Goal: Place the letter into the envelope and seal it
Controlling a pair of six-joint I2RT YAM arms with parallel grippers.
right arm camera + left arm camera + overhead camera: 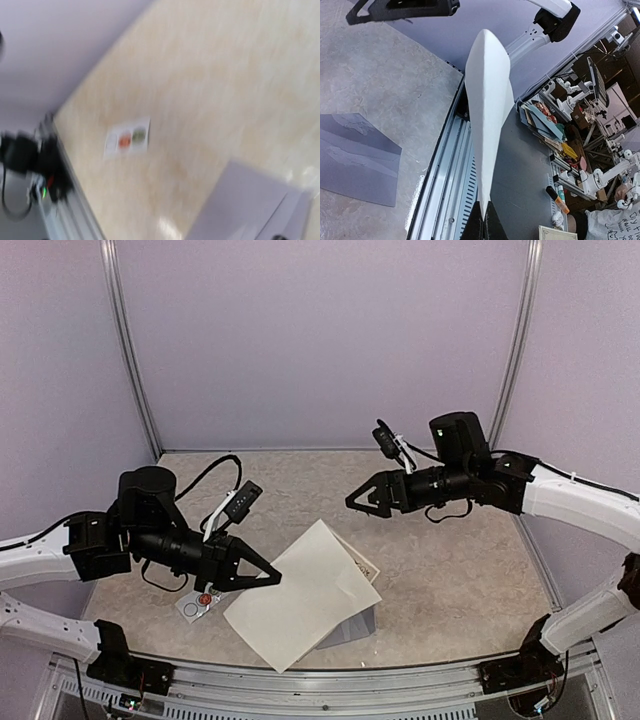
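The left tool point(272, 578) clamps the letter's point(310, 592) edge; the right tool point(356, 500) gapes empty; the letter could buckle against the envelope point(355, 626).

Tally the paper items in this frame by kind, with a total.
Cream sheets: 1 (held sheet pinched in the left gripper, its other flap peeking out beneath)
Grey envelope: 1
White sticker card: 1
Total: 3

Top view: soft, even light, all sharp, just a faint shadow under the letter point(300, 595). Left wrist view: crisp, the letter blown nearly white. Right wrist view: smeared all over, the sticker card point(127, 138) a fuzzy patch, glare spots on the table point(210, 75) near the bottom edge.
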